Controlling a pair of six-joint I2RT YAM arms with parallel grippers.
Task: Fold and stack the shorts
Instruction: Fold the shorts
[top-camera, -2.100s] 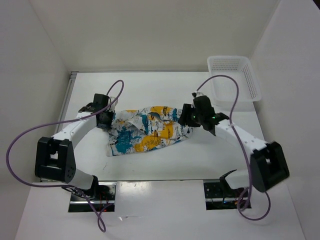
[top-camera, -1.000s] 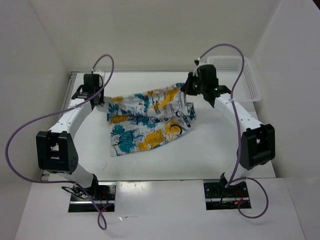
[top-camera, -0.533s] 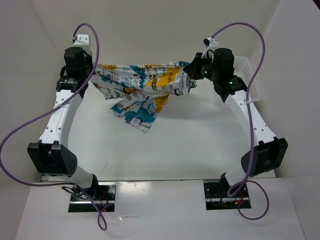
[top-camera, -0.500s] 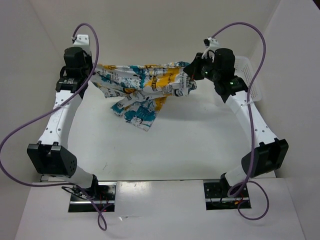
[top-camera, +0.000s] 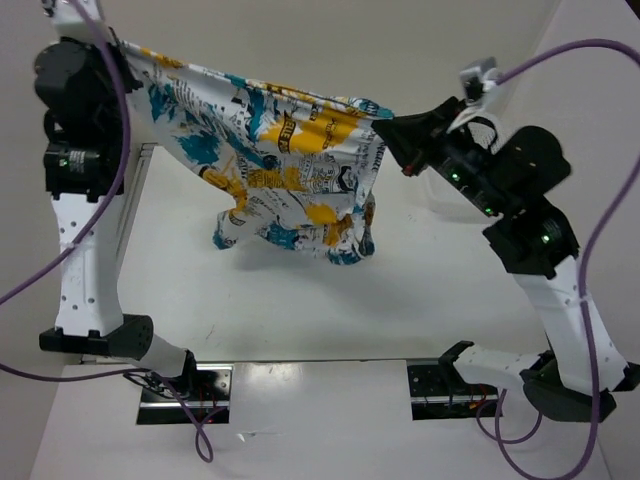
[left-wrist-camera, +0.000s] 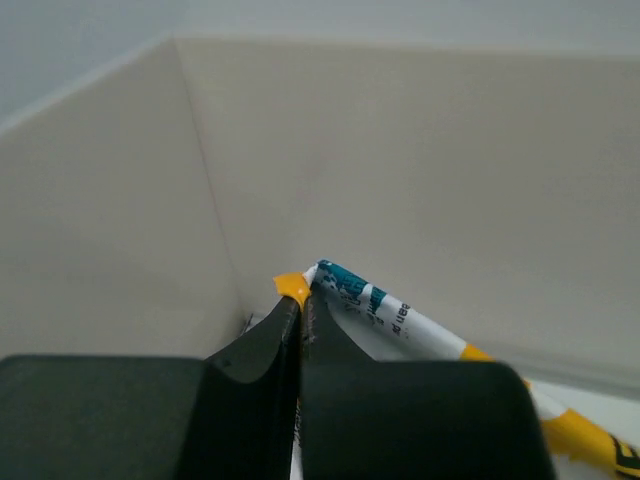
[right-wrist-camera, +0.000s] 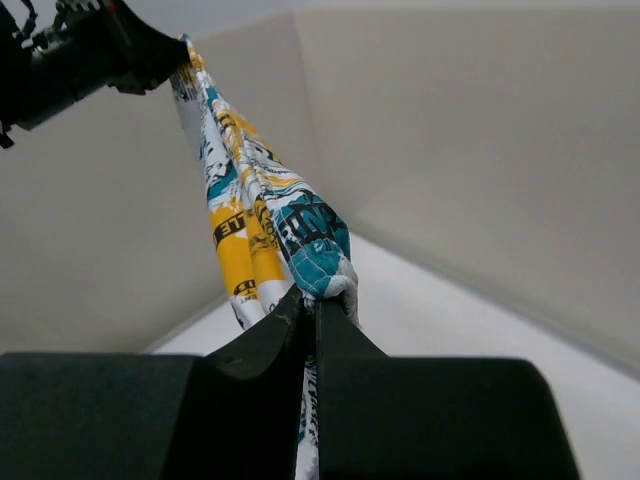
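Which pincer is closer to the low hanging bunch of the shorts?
Right. The right pincer grips a corner of the shorts just above and beside the hanging bunch. The left pincer grips the opposite corner, farther off along the stretched edge.

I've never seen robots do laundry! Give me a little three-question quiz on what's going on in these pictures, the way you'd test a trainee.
1. True or false: the shorts are lying folded in a neat stack.
2. Look at the left fingers and the right fingers. Which are shut on the shorts? A) left only B) right only C) both
3. Fill in the missing word: in the left wrist view, the corner of fabric poking out past the left fingers is ___.

Key:
1. False. They hang spread out in the air between the two arms.
2. C
3. orange
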